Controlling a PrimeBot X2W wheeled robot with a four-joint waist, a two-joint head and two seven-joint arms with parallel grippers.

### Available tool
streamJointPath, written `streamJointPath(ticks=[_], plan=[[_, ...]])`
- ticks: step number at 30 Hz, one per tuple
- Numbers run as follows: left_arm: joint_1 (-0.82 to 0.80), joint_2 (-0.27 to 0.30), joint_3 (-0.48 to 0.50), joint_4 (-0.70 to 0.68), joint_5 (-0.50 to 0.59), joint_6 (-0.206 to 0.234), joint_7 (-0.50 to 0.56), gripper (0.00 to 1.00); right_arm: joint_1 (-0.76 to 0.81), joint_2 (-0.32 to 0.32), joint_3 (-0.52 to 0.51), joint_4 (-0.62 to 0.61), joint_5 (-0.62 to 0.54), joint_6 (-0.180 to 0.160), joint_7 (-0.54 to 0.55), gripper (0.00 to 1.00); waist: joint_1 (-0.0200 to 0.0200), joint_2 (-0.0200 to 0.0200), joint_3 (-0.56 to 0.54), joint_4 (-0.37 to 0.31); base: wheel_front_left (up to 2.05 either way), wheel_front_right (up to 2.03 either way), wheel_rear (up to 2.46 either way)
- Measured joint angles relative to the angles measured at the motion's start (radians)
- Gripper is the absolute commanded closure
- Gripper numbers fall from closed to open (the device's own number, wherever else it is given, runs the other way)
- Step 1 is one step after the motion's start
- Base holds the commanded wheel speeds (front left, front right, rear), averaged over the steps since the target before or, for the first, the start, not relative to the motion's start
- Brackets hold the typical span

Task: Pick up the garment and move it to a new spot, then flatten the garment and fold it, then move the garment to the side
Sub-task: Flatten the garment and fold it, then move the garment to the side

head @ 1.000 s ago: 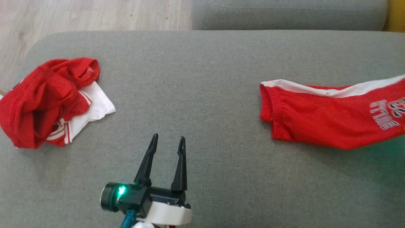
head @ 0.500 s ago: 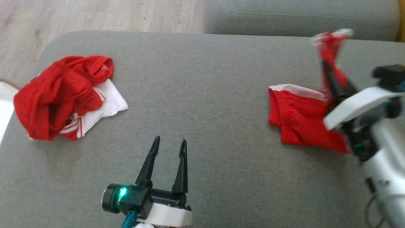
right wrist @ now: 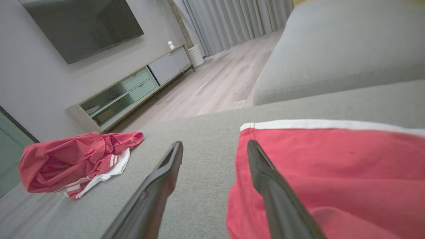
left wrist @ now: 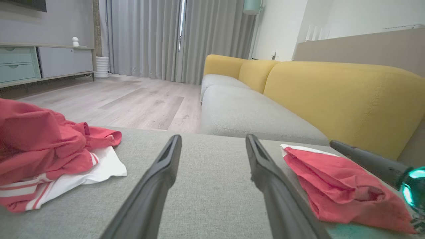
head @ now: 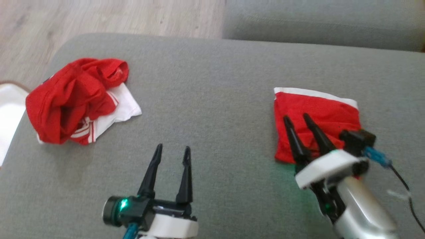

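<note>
The garment (head: 315, 116), red shorts with a white stripe, lies folded into a small square on the right of the grey cushion (head: 212, 83). My right gripper (head: 295, 117) is open with nothing between its fingers. It hovers over the garment's near left part. In the right wrist view the right gripper (right wrist: 215, 143) has one finger over the garment (right wrist: 332, 166) and one over bare cushion. My left gripper (head: 172, 147) stands open and empty near the front middle, apart from both cloths. The left wrist view shows the left gripper (left wrist: 212, 137) and the garment (left wrist: 335, 186) to its right.
A crumpled red and white cloth (head: 76, 99) lies at the cushion's left end, near its rounded edge. Wooden floor (head: 99, 16) lies beyond that edge. Another grey cushion (head: 315, 20) sits behind, and a yellow sofa back (left wrist: 332, 93) shows in the left wrist view.
My right gripper carried the garment's right end over onto itself, then opened and let go, so the garment now lies folded. The head camera has shifted. The left gripper stays open.
</note>
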Motion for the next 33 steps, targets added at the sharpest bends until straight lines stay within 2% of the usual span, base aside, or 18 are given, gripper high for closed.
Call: streamJointPath(ticks=[5,9,12,19,33], plan=[[0.074,0.001,0.055,-0.020,0.005,0.008,0.000,0.00,0.154,-0.019,-0.098,-0.096,-0.157,0.000,-0.049,0.00,-0.0001,0.0000,-0.046,-0.035,0.00,0.00,0.00],[0.127,0.002,0.098,-0.050,0.025,0.016,0.000,0.00,0.291,-0.018,-0.228,-0.274,-0.286,0.000,-0.049,0.00,-0.0002,0.0000,-0.077,-0.074,0.00,0.00,0.00],[0.158,0.002,0.125,-0.064,0.031,0.017,0.000,0.00,0.380,-0.007,-0.289,-0.344,-0.332,0.000,-0.050,0.00,-0.0002,0.0000,-0.099,-0.100,0.00,0.00,0.00],[0.233,0.002,0.150,-0.075,0.048,0.026,0.000,0.00,0.508,0.020,-0.362,-0.386,-0.403,0.000,-0.050,0.00,-0.0003,0.0000,-0.138,-0.128,0.00,0.00,0.00],[0.252,0.003,0.175,-0.077,0.058,0.024,0.000,0.00,0.525,0.051,-0.364,-0.398,-0.441,0.000,-0.049,0.00,-0.0001,0.0000,-0.175,-0.144,0.00,0.00,0.00]])
